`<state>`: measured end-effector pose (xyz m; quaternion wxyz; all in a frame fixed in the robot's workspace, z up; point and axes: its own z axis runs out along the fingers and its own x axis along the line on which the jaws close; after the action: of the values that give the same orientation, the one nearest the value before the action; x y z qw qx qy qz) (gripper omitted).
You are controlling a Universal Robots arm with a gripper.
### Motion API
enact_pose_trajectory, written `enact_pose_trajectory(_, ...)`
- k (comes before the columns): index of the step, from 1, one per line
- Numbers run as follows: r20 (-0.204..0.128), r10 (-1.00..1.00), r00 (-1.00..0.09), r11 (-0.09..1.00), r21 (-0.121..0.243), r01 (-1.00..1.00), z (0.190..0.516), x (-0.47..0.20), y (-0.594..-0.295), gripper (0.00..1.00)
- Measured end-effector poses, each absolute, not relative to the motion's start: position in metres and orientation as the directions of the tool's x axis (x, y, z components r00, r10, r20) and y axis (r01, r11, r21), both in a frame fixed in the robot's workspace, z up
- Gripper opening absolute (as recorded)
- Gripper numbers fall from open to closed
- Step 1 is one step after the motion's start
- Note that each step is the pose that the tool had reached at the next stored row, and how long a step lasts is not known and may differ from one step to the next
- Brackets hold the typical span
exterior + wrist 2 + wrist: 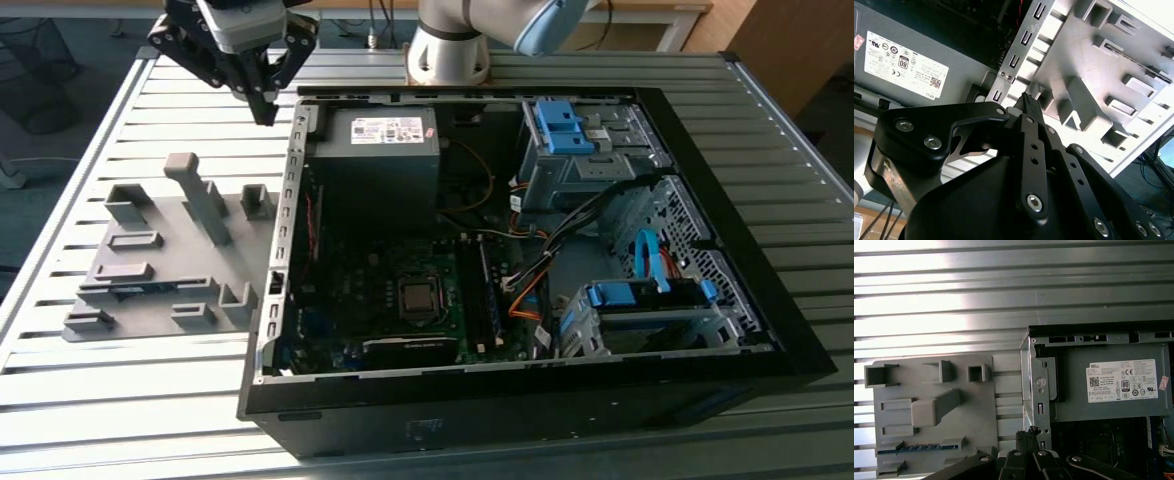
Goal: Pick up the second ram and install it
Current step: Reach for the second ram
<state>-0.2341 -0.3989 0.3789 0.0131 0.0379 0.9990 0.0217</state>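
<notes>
In a slot on the flat grey plastic fixture plate (187, 262), the long, thin dark-green ram stick (919, 446) sits on edge. Black gripper (267, 112) hangs near the open black PC case (534, 410) corner, fingers pinched together, empty.

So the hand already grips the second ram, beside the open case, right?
No, the hand holds nothing: the first wrist view shows the second ram lying in a slot of the grey fixture. The hand is beside the open case.

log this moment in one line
gripper: shut, empty | position: near pc case corner | second ram: in grey fixture slot | pickup: not done
</notes>
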Motion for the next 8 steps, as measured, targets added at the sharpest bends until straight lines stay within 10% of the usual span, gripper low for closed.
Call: enact_pose_trajectory(8, -0.024, 0.076, -0.997, 0.996, 0.044, 0.075, 0.3784, -0.2366, -0.3989, 0.11)
